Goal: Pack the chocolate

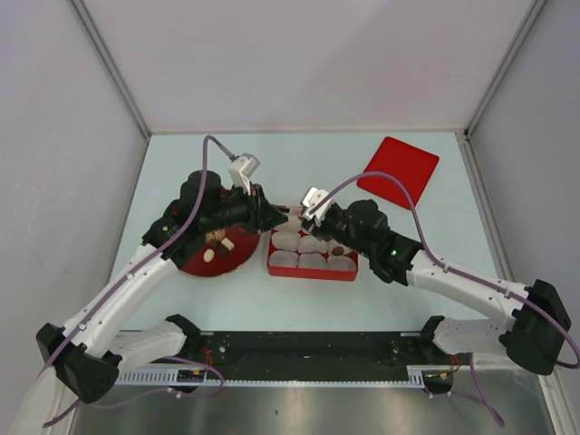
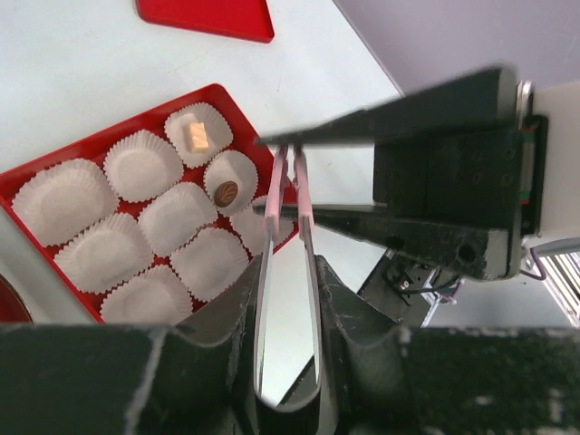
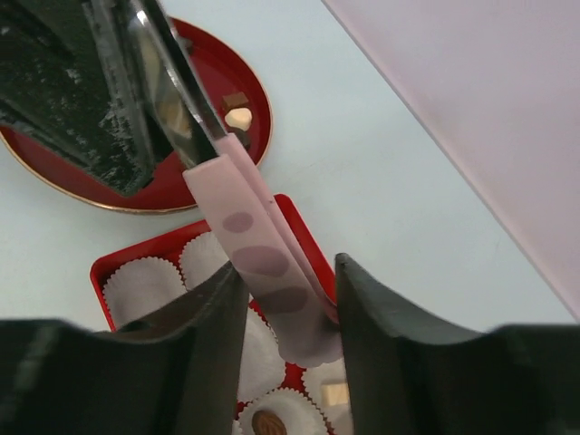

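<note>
My left gripper (image 2: 288,290) is shut on the bent metal end of the pink-tipped tongs (image 2: 292,186), which it holds over the far edge of the red box (image 2: 109,136) of white paper cups. The right gripper (image 3: 290,308) is closing on the tongs' pink tips (image 3: 258,254); they are between its fingers. In the top view the two grippers meet nose to nose (image 1: 279,216) (image 1: 304,216) above the box (image 1: 313,275). Two pieces of chocolate sit in cups, one tan (image 2: 198,136) and one brown (image 2: 227,192). More chocolate (image 3: 238,118) lies on the red plate (image 3: 217,72).
A flat red lid (image 1: 399,170) lies at the back right of the table. The round plate (image 1: 204,267) sits left of the box, under the left arm. White walls close in the table on three sides.
</note>
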{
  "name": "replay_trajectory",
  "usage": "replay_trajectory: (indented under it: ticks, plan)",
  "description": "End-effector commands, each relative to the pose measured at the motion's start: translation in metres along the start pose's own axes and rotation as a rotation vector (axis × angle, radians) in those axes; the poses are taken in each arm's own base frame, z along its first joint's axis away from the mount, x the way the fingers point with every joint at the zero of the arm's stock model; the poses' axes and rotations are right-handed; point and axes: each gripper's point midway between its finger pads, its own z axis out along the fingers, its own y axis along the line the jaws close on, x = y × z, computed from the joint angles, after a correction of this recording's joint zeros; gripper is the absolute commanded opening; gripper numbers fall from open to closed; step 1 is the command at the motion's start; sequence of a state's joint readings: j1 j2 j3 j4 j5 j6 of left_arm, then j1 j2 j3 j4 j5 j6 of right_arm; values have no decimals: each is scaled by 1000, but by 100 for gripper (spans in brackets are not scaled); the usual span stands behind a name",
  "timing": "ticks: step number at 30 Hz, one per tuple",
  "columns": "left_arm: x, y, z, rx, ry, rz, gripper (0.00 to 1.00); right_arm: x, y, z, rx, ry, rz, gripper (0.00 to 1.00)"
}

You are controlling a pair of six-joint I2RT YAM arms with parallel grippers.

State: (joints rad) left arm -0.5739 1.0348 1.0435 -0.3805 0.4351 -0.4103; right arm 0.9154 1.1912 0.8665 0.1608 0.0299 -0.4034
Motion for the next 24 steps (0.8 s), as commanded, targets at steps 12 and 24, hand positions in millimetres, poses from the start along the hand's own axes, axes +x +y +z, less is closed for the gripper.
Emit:
replay_trajectory:
  ticks: [12, 24]
  plan:
    - [-32, -11, -24, -50, -29, 85, 48, -40, -12, -10, 16, -56, -100, 0]
    - [-70, 7, -62, -241, -21, 198, 80, -32, -13, -20, 33, 7, -170, 0]
